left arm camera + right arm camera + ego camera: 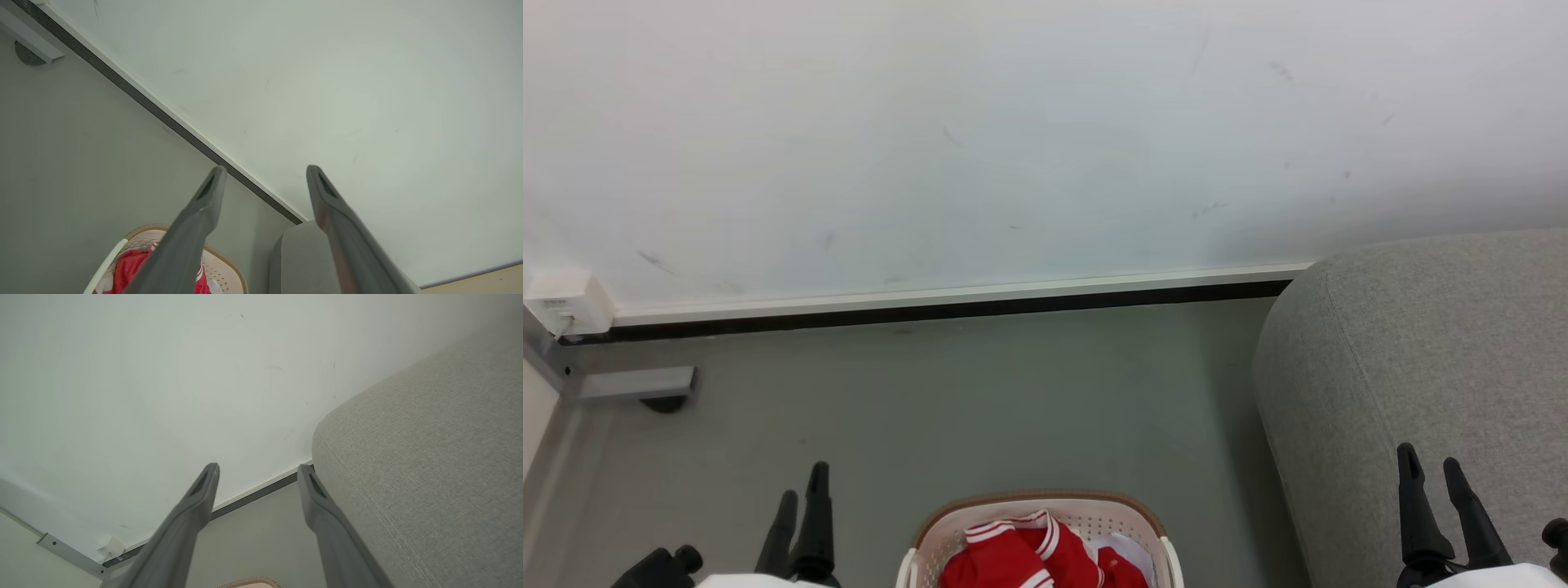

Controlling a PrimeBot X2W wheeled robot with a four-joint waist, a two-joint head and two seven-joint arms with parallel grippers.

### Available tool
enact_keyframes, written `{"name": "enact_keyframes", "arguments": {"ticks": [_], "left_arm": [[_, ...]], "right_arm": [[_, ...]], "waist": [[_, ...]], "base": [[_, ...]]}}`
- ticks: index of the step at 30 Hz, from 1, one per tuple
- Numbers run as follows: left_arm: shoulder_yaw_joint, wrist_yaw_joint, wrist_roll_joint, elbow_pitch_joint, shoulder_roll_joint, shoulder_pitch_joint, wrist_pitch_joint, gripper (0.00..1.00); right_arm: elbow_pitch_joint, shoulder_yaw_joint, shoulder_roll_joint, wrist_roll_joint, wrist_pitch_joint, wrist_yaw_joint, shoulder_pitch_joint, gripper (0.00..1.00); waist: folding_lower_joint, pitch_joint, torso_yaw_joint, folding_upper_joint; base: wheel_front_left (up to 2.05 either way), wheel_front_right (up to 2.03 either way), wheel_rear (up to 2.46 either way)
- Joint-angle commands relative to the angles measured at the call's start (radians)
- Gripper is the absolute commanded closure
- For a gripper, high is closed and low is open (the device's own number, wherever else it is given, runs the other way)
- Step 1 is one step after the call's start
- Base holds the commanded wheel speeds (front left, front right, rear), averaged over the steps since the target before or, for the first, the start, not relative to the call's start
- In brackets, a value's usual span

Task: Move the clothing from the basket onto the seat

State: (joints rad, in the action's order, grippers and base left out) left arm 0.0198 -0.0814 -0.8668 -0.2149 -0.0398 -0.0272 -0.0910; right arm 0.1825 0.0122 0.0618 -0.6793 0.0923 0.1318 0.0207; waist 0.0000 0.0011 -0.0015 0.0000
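Note:
The red clothing (pixel 1025 557) with white striped trim lies bunched in the cream basket (pixel 1131 513) at the bottom centre of the head view. The left wrist view catches the same clothing (pixel 128 265) and basket (pixel 224 267) low down, behind a finger. The grey seat (pixel 1421 359) fills the right side, its rounded end near the wall. My left gripper (pixel 800 482) stands open left of the basket, holding nothing. My right gripper (pixel 1431 464) is open over the seat's front part, also empty. Both wrist views show spread fingers (pixel 204 208) (pixel 200 498) with nothing between them.
A white wall with a dark baseboard (pixel 931 306) runs across behind. A white socket box (pixel 568 302) and a grey metal bar (pixel 633 382) sit at the left. Grey-green floor (pixel 980 400) lies between basket and wall. A white cloth (pixel 1131 554) shows beside the garment.

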Motion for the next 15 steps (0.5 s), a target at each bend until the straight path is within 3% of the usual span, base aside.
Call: {"name": "enact_keyframes", "arguments": {"ticks": [1,15], "left_arm": [[-0.002,0.002,0.042,0.015,-0.009,0.002,-0.013,0.00],[-0.006,0.002,0.251,0.025,-0.010,0.021,-0.053,0.00]], "right_arm": [[-0.014,-0.002,0.011,0.035,0.011,-0.001,0.004,0.00],[-0.020,-0.013,0.020,0.211,0.051,-0.001,-0.008,0.00]], "waist": [[0.0000,0.000,0.000,0.0000],[0.0000,-0.004,0.000,0.0000]], "base": [[0.00,0.00,0.00],[0.00,0.00,0.00]]}}
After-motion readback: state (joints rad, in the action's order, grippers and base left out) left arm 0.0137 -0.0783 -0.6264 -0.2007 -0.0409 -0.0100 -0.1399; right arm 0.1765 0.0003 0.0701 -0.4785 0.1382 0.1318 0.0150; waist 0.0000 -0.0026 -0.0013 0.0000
